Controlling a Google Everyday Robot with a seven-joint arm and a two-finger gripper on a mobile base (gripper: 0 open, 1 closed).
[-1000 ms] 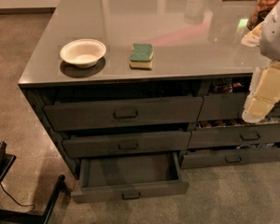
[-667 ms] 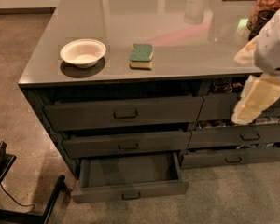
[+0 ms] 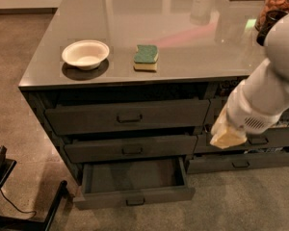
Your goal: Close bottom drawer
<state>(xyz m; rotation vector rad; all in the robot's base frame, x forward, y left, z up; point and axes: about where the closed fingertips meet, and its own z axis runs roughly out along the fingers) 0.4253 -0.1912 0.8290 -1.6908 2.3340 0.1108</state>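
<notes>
On the grey table, in the camera view, I count one white bowl at 10 o'clock and one green-and-yellow sponge at 3 o'clock from it, the two apart. Under the table the wider stack has three drawers: the top drawer, the middle drawer and the bottom drawer. One white arm comes in from 2 o'clock. Its gripper is at about 4 o'clock, in front of the narrower stack. Whether it is released or clenched I cannot tell.

Compared with 0.7 s ago, the gripper has gone lower and toward 9 o'clock. Bowl, sponge and drawers have stayed in place.

The bottom drawer, at 6 o'clock, is dark grey with a slim flat front and a small rectangular pull in its centre. It stands pulled out, and its inside floor shows.
</notes>
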